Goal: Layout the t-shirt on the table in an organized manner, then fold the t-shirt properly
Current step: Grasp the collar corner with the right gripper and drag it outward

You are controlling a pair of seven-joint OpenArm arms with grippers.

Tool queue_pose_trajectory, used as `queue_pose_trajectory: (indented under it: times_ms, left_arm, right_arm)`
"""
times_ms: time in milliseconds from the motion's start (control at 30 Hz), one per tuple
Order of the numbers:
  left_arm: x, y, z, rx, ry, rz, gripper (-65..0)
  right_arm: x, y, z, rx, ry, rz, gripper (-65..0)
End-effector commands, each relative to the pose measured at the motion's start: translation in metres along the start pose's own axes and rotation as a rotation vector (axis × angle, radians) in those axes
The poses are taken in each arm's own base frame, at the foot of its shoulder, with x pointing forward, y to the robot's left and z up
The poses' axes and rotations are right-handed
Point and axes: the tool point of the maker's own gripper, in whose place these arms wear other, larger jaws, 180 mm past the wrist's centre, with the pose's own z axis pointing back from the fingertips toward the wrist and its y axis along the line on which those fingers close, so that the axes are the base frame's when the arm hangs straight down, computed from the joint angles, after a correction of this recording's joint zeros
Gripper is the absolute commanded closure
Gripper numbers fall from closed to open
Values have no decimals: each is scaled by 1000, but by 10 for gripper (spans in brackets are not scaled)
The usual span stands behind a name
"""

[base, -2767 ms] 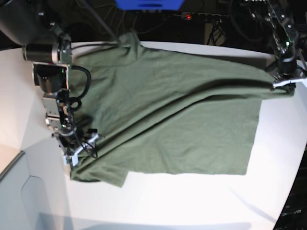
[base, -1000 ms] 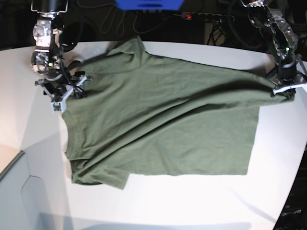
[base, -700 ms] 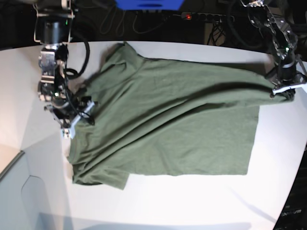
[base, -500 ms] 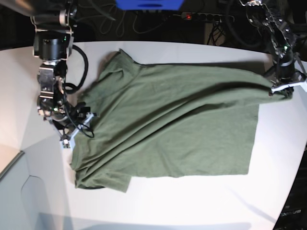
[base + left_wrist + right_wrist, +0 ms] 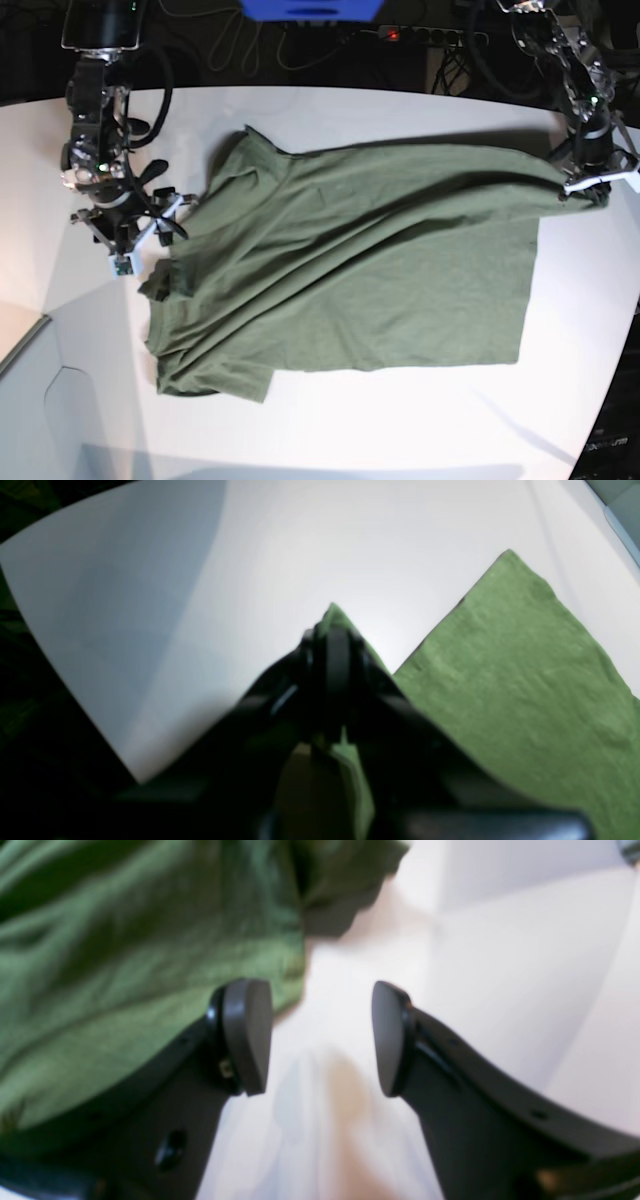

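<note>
Only t-shirt (image 5: 370, 270) on table (image 5: 420, 430)

Bright overhead glare, soft shadows, blurry wrist views, fisheye edges

The shirt (image 5: 370, 270) is a plain olive green all over, no print or pattern, brighter and grassier green close up where light hits the weave. The table (image 5: 400, 430) is flat matte white, shading to a bluish grey at its dim edges. Both grippers are black: the left gripper (image 5: 332, 640) and the right gripper (image 5: 320, 1037), whose pads (image 5: 248, 1035) are dark grey.
</note>
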Motion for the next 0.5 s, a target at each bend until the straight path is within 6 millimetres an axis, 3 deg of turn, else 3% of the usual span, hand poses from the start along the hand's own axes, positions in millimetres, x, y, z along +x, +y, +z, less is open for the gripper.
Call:
queue_pose_trajectory:
  times_ms: [0, 133, 467]
  left_arm:
    - [18, -4, -1, -15, -57, -8, -1]
    - [18, -4, -1, -15, -57, -8, -1]
    - [18, -4, -1, -15, -57, -8, -1]
  right_arm:
    - [13, 0, 3, 4, -50, 1, -321]
    - [-11, 6, 13, 13, -14, 2, -339]
    - [-30, 76, 47, 139, -16, 24, -338]
